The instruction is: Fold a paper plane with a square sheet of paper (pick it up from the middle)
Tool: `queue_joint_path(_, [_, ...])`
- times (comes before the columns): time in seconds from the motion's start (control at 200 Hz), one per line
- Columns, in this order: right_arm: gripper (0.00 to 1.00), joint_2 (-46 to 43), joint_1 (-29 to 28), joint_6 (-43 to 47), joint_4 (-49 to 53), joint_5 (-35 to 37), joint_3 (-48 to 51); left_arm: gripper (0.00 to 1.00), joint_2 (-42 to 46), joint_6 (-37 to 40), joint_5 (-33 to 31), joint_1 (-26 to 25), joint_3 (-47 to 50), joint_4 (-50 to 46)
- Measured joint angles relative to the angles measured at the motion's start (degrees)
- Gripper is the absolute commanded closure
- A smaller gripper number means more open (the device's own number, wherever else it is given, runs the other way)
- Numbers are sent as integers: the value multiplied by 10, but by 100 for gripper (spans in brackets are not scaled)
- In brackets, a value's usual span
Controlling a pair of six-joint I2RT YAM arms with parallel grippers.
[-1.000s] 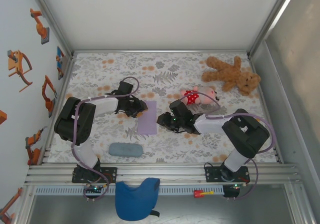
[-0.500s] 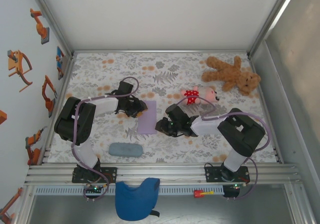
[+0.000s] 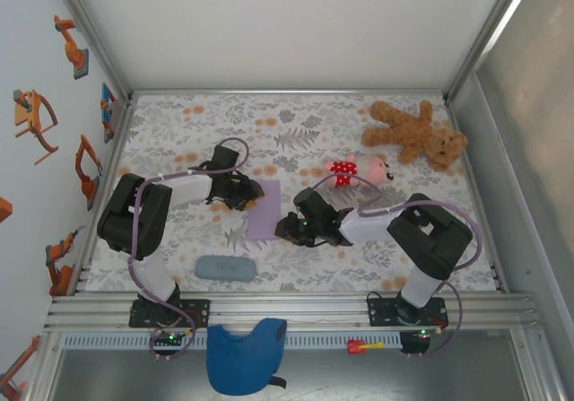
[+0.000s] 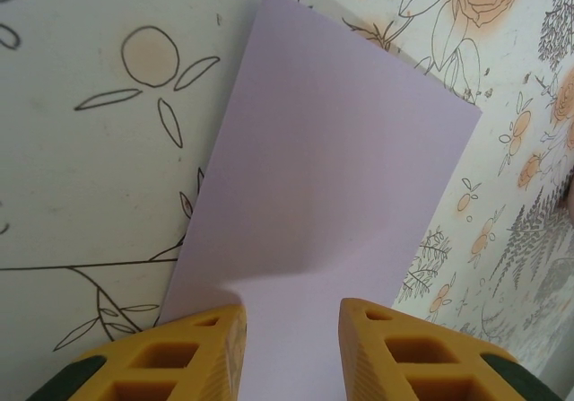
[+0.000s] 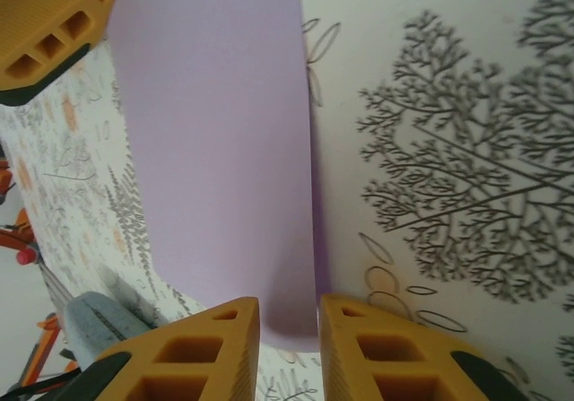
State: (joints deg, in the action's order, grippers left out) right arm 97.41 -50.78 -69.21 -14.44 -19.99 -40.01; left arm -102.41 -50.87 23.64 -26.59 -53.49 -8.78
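The lavender sheet of paper [image 3: 264, 211] lay flat on the floral table cover [image 3: 179, 123], between the two arms near the middle of the table. From above it looked like a narrow oblong with its long sides running away from the arm bases.

The left gripper [image 3: 250, 196] sat low at the sheet's left long edge, towards the far end. In the left wrist view, the left gripper [image 4: 291, 309] had its yellow fingers [image 4: 193, 356] spread with a plain gap. The paper [image 4: 332, 177] ran from that gap outward across the table. A soft shadowed curve crossed the paper just ahead of the fingertips. Nothing was pinched.

The right gripper [image 3: 283, 229] was down at the sheet's near right corner. In the right wrist view, the right gripper [image 5: 289, 304] had its fingers [image 5: 179, 352] close together, with a narrow gap between them. The paper [image 5: 215, 150] reached that gap with its right edge and its near corner, and it was not clamped. One yellow finger of the left gripper [image 5: 45, 24] showed at the far end of the sheet.

A grey-blue pad [image 3: 222, 267] lay near the front, left of the paper. A brown teddy bear [image 3: 417, 132] and a pink plush toy [image 3: 363, 169] lay towards the far right. A blue cloth piece [image 3: 244, 356] hung over the front rail.
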Motion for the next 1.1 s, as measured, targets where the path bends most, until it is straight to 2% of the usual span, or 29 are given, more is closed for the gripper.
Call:
queue_joint_path(0.546, [80, 1, 0, -8, -65, -2, 14, 66, 0, 0, 0, 0, 0, 0])
queue_joint_path(1.102, [84, 19, 0, -22, -69, 1, 17, 66, 5, 0, 2, 0, 7, 11])
